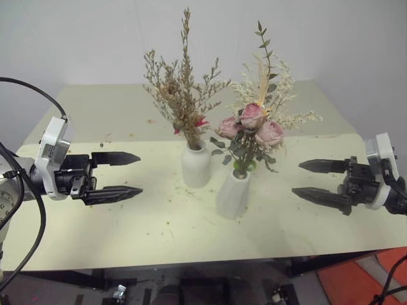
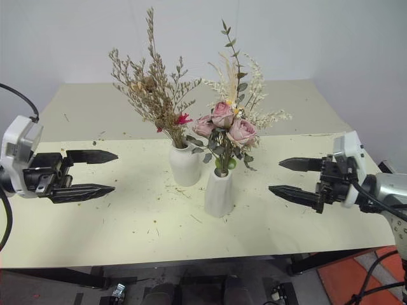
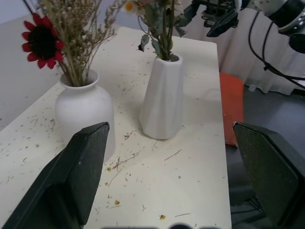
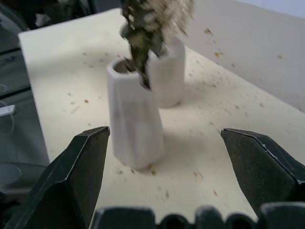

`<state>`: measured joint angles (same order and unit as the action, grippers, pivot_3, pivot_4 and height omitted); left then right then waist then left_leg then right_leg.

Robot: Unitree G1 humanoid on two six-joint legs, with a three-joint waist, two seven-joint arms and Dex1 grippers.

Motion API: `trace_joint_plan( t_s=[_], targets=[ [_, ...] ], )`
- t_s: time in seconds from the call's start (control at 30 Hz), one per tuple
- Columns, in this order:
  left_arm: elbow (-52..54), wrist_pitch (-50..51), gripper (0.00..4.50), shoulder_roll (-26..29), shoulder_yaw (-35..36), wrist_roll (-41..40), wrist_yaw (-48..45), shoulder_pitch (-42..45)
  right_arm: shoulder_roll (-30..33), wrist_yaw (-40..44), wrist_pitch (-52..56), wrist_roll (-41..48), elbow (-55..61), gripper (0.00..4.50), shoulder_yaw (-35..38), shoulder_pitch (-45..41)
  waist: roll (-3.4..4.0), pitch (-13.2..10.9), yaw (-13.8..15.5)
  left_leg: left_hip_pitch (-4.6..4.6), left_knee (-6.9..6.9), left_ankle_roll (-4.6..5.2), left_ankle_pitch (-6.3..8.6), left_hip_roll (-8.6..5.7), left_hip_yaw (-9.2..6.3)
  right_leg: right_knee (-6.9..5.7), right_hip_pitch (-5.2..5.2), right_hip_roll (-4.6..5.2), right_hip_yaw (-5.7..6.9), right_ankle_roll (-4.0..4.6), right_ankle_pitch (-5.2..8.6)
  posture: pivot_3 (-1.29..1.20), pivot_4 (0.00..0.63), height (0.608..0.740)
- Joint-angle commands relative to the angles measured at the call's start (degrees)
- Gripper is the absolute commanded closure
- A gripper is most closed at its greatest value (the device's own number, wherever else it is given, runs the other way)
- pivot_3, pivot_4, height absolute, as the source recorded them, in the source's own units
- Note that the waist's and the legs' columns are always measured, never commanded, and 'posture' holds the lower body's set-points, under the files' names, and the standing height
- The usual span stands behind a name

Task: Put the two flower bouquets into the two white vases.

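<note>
From the head cameras you see both bunches already standing in their vases near the middle of the pale table (image 1: 95, 241). The dried tan bunch (image 1: 181, 95), with its small red flower low down, stands in the round vase (image 1: 196, 165). The rose bunch (image 1: 254, 124) stands in the taller tapered vase (image 1: 233, 194), which sits just in front of and to the right of the round one, close beside it. Your left gripper (image 1: 116, 175) hangs above the table well to the left of the vases, fingers spread apart and holding nothing. Your right gripper (image 1: 321, 180) hangs well to the right of them, fingers likewise spread and empty. Both point inward toward the vases. In the left wrist view you look between two parted fingers (image 3: 71, 176) at the round vase (image 3: 85, 112) and the tapered vase (image 3: 163, 98), with dry crumbs scattered over the tabletop and the other gripper (image 3: 217, 19) beyond. In the right wrist view the parted fingers (image 4: 78, 171) frame the tapered vase (image 4: 133, 119), stems in its mouth, with the round vase (image 4: 169, 74) close behind it.
</note>
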<state>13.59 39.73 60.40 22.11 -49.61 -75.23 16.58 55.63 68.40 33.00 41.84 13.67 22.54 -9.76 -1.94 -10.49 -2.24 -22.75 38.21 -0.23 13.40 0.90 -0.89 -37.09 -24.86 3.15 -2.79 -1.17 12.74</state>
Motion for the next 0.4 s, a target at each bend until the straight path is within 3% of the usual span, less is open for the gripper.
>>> trace_joint_plan(
  t_s=[0.03,0.4],
  targets=[
    [2.34,-0.09,0.00,0.57,3.63,-1.22,0.76,-1.01,1.59,0.79,-2.96,-2.07,-0.56,0.05,3.37,2.13,0.00,0.00,0.04,0.00,0.00,0.00,0.00,0.00,0.00,0.00,0.01,0.00,0.00,0.00,0.00,0.00,0.150,0.740],
    [5.28,1.89,0.00,-0.31,5.90,-3.43,3.67,-5.96,1.96,-2.14,-0.85,-1.65,1.25,0.05,7.86,6.12,0.00,-0.01,0.00,0.59,-0.01,0.00,0.01,0.01,0.02,0.09,0.64,0.02,-0.01,-0.45,0.30,0.00,0.150,0.740]
  ],
)
